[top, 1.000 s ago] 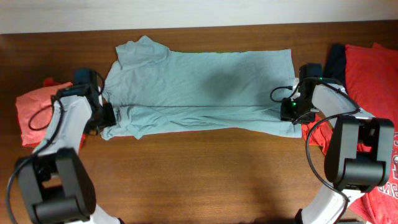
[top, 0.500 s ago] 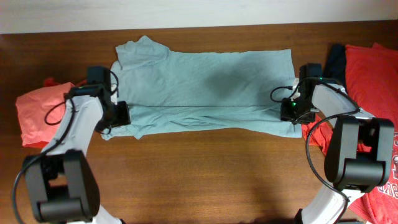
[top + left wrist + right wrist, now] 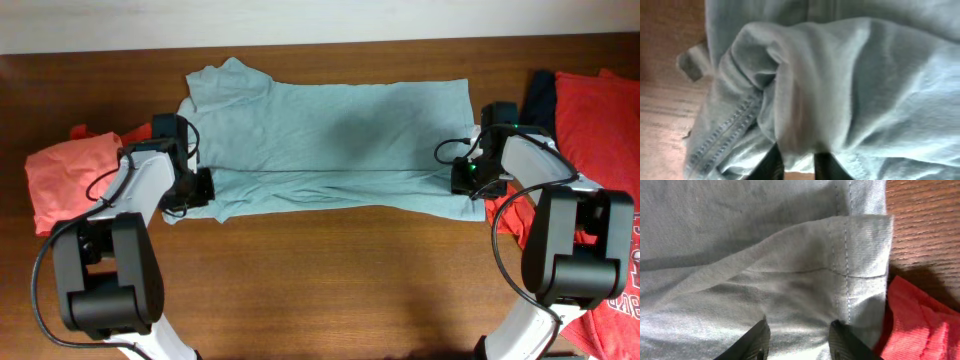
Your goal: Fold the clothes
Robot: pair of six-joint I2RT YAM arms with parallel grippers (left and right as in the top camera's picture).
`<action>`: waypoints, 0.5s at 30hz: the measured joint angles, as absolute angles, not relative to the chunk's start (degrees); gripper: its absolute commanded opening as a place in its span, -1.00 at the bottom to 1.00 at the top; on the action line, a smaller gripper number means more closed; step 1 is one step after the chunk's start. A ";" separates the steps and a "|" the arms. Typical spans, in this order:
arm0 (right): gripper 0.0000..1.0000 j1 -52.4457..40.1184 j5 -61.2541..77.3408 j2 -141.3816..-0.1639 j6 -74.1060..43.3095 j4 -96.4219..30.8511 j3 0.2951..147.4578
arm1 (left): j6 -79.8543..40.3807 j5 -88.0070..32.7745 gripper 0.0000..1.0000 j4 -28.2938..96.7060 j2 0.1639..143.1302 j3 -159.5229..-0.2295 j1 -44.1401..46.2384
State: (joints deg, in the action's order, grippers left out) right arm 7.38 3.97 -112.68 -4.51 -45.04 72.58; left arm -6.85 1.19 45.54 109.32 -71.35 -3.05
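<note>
My left arm had swung inward along the shirt's edge since a second back. Left gripper (image 3: 799, 167) clenched on a bunched fold at the near-left corner of the pale grey-blue T-shirt (image 3: 330, 140), which lay spread flat on the table (image 3: 330, 290). Right gripper (image 3: 800, 342) sat on the opposite hem corner, fingers apart.

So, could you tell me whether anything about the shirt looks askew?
The grey-blue T-shirt is bunched into a wad at the left claw, and its hem corner by the right claw touches a red shirt.
</note>
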 measured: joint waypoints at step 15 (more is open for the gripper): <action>-0.13 7.38 3.97 -112.68 -4.51 -45.04 72.58 | -4.71 -16.36 -0.37 45.06 109.30 -82.70 -3.29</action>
State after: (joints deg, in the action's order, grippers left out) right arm 7.38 3.97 -112.68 -4.51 -45.04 72.58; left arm -4.71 -16.36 45.06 109.30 -82.70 -3.29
